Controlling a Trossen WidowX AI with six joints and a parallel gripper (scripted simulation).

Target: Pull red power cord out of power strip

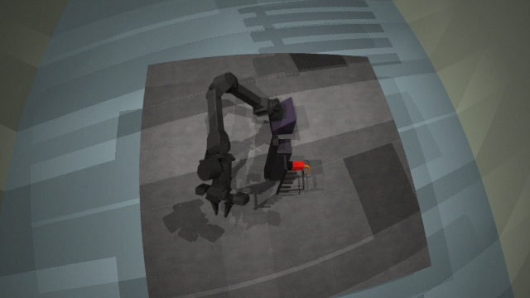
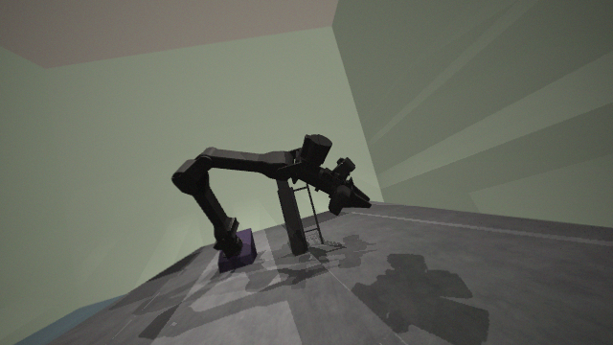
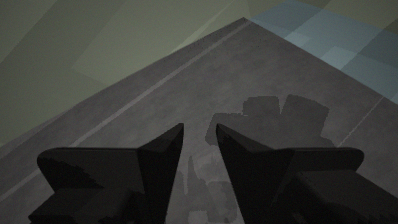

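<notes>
A red plug body (image 1: 298, 165) shows in the top view at the right side of a dark upright block (image 1: 273, 161) (image 2: 292, 220). A short orange cord (image 1: 307, 169) curves from its right end. A black part lies between the red body and the block. The power strip is too dark to make out, and I cannot tell whether the plug is seated. The plug is hidden in the exterior view and outside the wrist view. My gripper (image 1: 221, 215) (image 2: 370, 202) (image 3: 200, 127) is partly open and empty, in the air to the lower left of the block in the top view, well apart from the plug.
A thin dark wire rack (image 1: 303, 182) (image 2: 314, 211) stands against the block, just beside the plug. The arm's base stands by a purple box (image 1: 288, 126) (image 2: 248, 249). The arm arches left of the block in the top view and passes in front of its top in the exterior view.
</notes>
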